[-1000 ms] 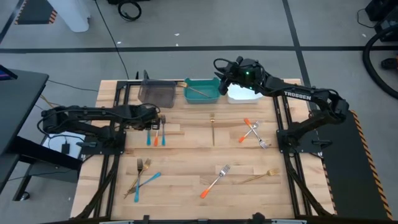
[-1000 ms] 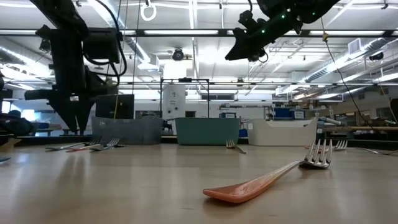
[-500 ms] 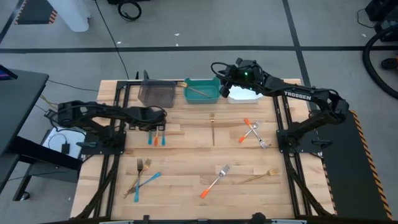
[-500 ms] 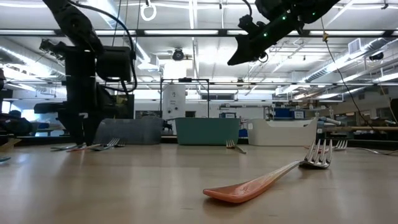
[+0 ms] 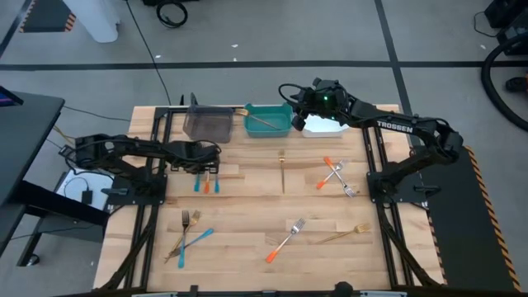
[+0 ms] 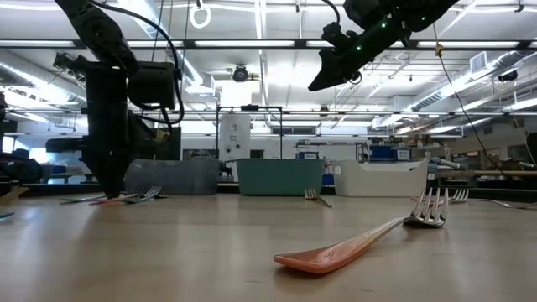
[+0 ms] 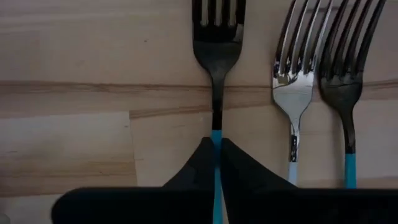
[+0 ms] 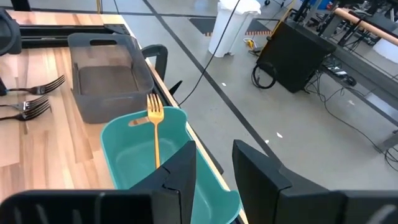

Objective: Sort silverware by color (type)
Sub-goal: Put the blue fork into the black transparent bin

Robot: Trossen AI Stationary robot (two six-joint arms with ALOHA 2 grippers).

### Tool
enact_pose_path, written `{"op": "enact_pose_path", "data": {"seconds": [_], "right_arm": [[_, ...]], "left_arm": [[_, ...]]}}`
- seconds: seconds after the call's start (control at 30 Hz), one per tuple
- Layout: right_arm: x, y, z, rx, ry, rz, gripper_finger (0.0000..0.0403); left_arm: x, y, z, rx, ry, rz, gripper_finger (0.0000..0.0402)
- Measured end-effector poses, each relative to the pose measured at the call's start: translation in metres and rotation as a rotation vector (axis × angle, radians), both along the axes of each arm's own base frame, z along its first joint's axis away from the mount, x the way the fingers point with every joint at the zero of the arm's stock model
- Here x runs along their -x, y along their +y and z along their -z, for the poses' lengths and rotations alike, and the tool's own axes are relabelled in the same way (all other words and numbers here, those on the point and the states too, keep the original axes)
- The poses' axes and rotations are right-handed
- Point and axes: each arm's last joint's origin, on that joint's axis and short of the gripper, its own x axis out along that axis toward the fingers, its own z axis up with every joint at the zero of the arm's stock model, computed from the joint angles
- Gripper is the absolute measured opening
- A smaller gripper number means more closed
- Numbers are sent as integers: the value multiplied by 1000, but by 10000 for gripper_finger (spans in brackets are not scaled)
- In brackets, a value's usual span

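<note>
Pinching blue fork (image 7: 217, 93), left claw (image 7: 217, 163) lowered

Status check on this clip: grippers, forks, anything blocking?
Left gripper shut on blue fork, still on table. Right gripper open above teal bin, gold fork inside. No obstruction.

Wooden table (image 5: 247, 206) — grey bin (image 5: 207, 125), teal bin (image 5: 268, 121), white bin (image 5: 323, 127) along far edge

We are seeing two blue-handled forks (image 5: 207, 180) and an orange-handled one lying side by side at the table's left. A gold fork (image 5: 281, 169) is lying mid-table, crossed orange-handled forks (image 5: 333, 175) right, an orange-handled fork (image 5: 285, 240) near centre, another gold fork (image 8: 154, 133) resting in the teal bin.
</note>
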Motion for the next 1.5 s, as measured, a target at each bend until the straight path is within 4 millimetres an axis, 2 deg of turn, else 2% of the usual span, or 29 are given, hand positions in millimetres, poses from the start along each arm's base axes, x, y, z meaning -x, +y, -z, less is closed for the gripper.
{"op": "enact_pose_path", "data": {"seconds": [0.2, 0.43, 0.67, 0.8, 1.03, 1.2, 1.37, 1.5], "right_arm": [[0, 0, 0, 0, 0, 1, 113], [0, 0, 0, -1, 0, 1, 113], [0, 0, 0, -47, -37, 27, 113], [0, 0, 0, -85, -66, 47, 113], [0, 0, 0, -160, -124, 86, 113], [0, 0, 0, -205, -157, 108, 113], [0, 0, 0, -231, -176, 119, 113], [-2, 4, 0, -254, -190, 111, 113]], "left_arm": [[1, -8, -13, 99, -96, 96, 13], [8, -16, -43, 50, -256, 211, 13], [22, -18, -71, -79, -385, 306, 13], [28, -14, -84, -284, -365, 459, 12], [27, 11, -101, -690, -177, 702, 15], [29, 37, -115, -887, -82, 753, 16], [40, 62, -113, -920, 174, 904, 16], [41, 81, -102, -872, 167, 1058, 17]]}}
